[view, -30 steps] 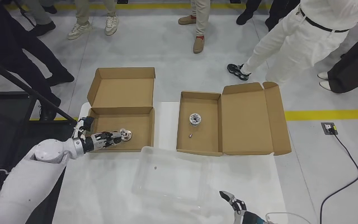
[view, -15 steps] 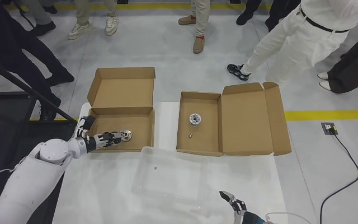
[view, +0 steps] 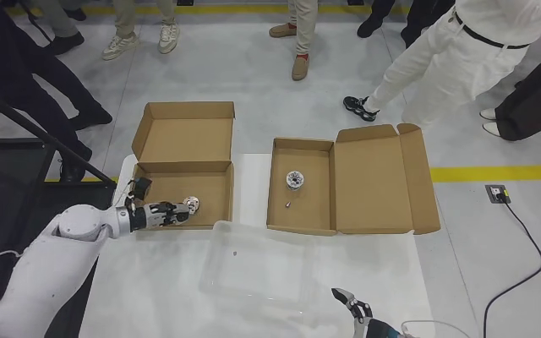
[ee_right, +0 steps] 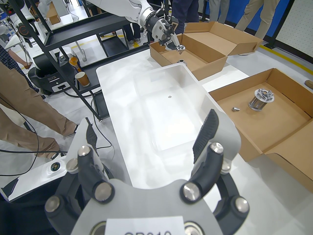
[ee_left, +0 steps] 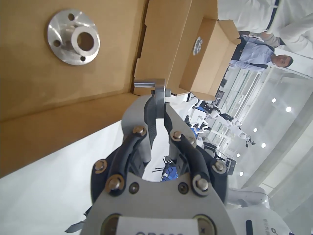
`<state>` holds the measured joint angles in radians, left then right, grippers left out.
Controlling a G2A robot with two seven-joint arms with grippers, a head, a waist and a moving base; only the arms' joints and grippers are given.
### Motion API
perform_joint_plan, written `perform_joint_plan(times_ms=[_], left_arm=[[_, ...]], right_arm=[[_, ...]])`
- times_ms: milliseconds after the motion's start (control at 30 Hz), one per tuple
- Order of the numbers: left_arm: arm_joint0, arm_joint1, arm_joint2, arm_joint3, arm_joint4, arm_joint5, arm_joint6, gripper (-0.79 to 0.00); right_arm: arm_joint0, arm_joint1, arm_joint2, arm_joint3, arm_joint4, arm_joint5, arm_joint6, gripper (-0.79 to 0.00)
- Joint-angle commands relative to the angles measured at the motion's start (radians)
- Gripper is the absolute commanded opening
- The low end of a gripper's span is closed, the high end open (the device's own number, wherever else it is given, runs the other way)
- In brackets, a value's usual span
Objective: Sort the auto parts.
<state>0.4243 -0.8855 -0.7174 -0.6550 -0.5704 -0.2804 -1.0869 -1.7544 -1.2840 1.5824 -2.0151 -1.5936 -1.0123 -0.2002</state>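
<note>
Left hand (ee_left: 159, 106) has turned, clasping bracket (ee_left: 160, 89) above flange (ee_left: 73, 40).

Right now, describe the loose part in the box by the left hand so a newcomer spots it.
Of the two open brown cardboard boxes on the white table, take the one beside the left hand. Inside lies a round silver metal flange. Unlike the small grey metal piece that hand grips, it has a raised hollow hub ringed by bolt holes.

metal bracket (ee_left: 157, 91) in the left pincer (ee_left: 159, 110), flange (ee_left: 73, 40) in box (ee_left: 31, 91)
</note>
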Motion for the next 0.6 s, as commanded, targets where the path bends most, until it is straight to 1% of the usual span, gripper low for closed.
perform_joint_plan(times_ms=[0,67,300,567], left_arm=[[-0.007,-0.010,0.002,0.022,-0.003,0.004,-0.010,-0.785],[-0.016,-0.019,0.007,0.045,0.009,0.006,-0.015,-0.785],[-0.041,-0.054,0.022,0.106,0.056,0.018,0.057,-0.785],[-0.066,-0.093,0.034,0.164,0.090,0.014,0.071,-0.785]], right_arm=[[0.000,0.000,0.000,0.000,0.000,0.000,0.000,0.000],[0.000,0.000,0.000,0.000,0.000,0.000,0.000,0.000],[0.000,0.000,0.000,0.000,0.000,0.000,0.000,0.000],[0.000,0.000,0.000,0.000,0.000,0.000,0.000,0.000]])
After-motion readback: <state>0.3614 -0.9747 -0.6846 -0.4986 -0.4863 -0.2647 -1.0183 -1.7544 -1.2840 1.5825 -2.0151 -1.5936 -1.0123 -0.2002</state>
